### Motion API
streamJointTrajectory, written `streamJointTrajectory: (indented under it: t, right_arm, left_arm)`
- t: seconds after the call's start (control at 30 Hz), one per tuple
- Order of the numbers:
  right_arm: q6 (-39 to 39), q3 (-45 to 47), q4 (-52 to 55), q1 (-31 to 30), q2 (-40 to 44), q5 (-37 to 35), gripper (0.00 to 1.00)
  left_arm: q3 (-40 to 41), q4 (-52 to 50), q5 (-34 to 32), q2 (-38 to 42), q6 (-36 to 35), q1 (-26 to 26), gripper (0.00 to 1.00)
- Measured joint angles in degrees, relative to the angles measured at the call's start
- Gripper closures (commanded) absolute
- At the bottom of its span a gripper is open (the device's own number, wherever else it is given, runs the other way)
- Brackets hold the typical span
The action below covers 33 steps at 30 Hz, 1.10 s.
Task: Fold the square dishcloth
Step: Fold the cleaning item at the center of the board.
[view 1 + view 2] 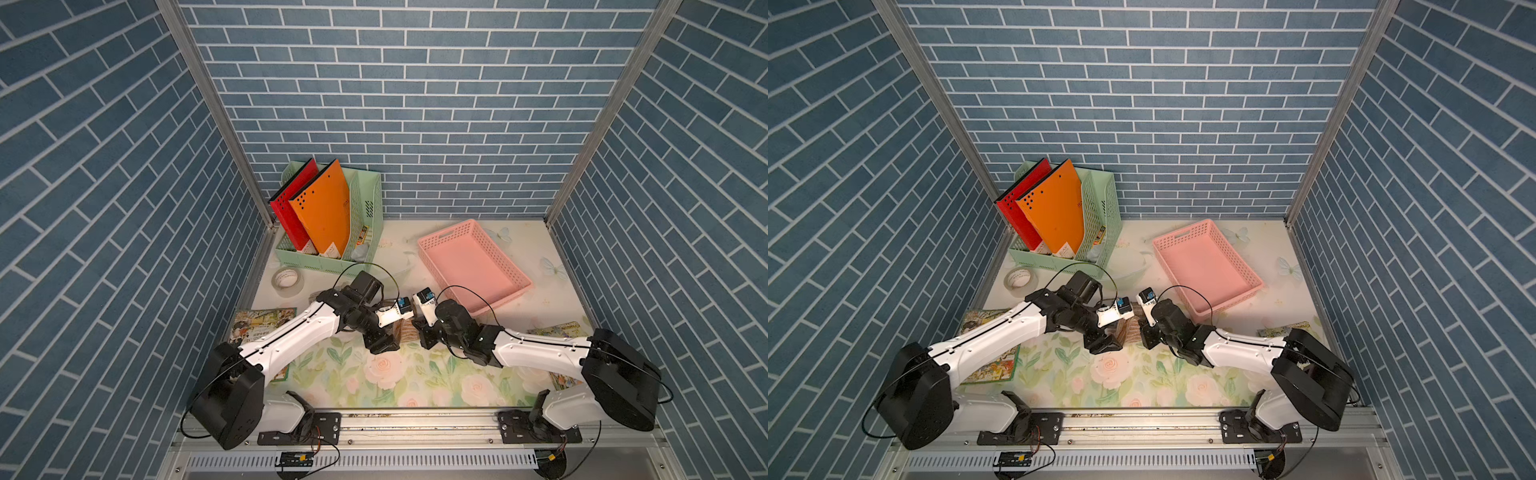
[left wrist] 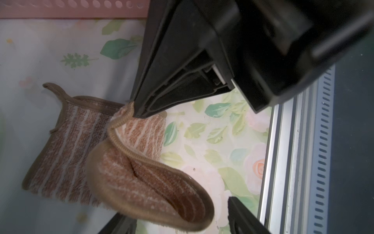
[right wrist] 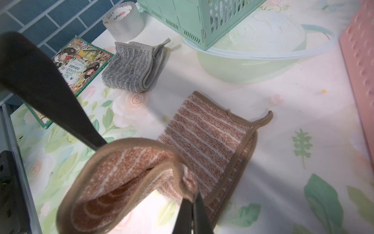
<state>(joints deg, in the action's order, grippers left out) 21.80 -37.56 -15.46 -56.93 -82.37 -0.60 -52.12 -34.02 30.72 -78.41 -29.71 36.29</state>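
We see the square brown-and-white striped terry dishcloth with tan trim (image 3: 204,135) lying near the middle of the floral-printed table cover (image 1: 395,374). In both top views it shows only as a small patch (image 1: 409,330) (image 1: 1126,328) between the two wrists. Part of it rests flat on the cover, while the nearer part is raised and curled into an open loop. The right gripper (image 3: 192,206) has its fingers pressed together on the tan trim at the loop's edge and holds that edge up. The left gripper (image 2: 180,210) has its fingers spread apart on either side of the raised loop; one finger (image 3: 60,105) reaches to the loop's rim, but we cannot tell whether it presses on the cloth. A folded grey fluffy cloth (image 3: 131,66) lies well apart, beside a roll of clear tape (image 3: 123,20) and an illustrated picture book (image 3: 81,62). A mint-green plastic file rack (image 1: 332,257) and a pink perforated plastic basket (image 1: 473,266) stand toward the back.
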Motion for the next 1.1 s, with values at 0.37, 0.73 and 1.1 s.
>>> streamJointTrajectory:
  t: [0.37, 0.73, 1.1]
  right_arm:
    - [-2.51, 6.86, -5.18, -0.66, 7.34, 8.24, 1.0]
    - [-9.75, 7.04, -5.16, -1.79, 7.58, 13.31, 1.0]
    - [-21.42, 3.74, -5.22, -7.5, 5.77, 11.41, 1.0]
  left_arm:
    - [-6.54, -1.11, 2.49, -2.78, -2.23, -3.41, 0.64]
    - [-5.38, -3.26, 3.56, -4.57, -4.09, -3.48, 1.0]
    - [-5.42, -1.03, 4.81, -5.25, -0.5, -2.21, 1.0]
